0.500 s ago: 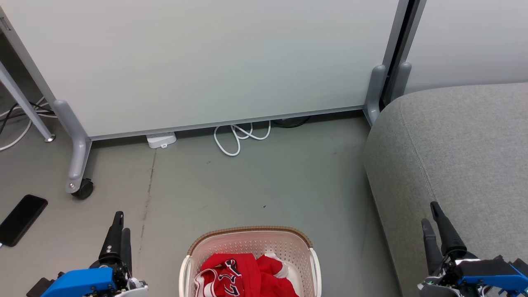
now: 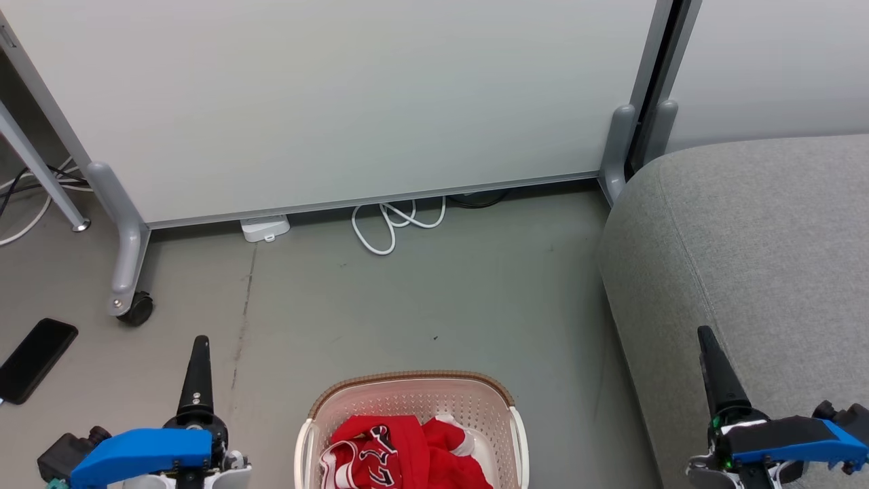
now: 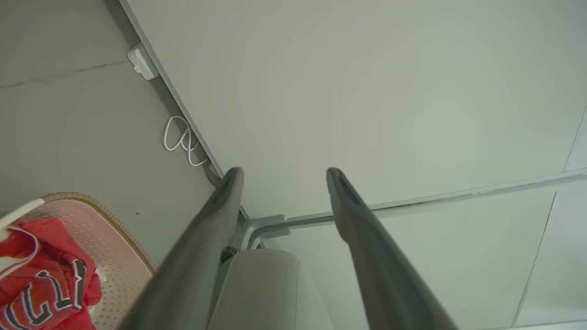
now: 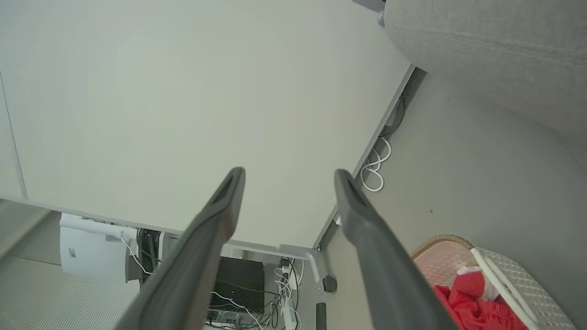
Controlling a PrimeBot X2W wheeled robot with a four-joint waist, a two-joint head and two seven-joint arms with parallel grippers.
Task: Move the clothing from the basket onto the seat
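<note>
Flanking the basket [image 2: 414,377] at the bottom of the head view, the left claw [image 2: 199,343] and right claw [image 2: 706,336] both point away from the robot with nothing in them. Each wrist view shows two dark fingers [image 3: 353,215] spread wide with nothing held between them, a stance that looks like readiness for a reach rather than a carry. Between the claws the clothing [image 2: 400,451] lies heaped inside the basket, a jersey with black-and-white lettering on top and plainer red fabric bunched to its right, so by my reading none of it has reached the seat yet. The basket stands on the grey floor [image 2: 421,305] near the seat [image 2: 760,231], whose rounded edge runs up the right side. That closeness probably keeps the transfer short, and the right claw, showing against the cushion's near edge, seems the handier one for the drop. A dark phone [image 2: 34,360] lies on the floor off to the left, well apart from the basket. Farthest off, a white cable [image 2: 390,227] is coiled at the foot of a pale partition panel [image 2: 339,102] on castered legs
</note>
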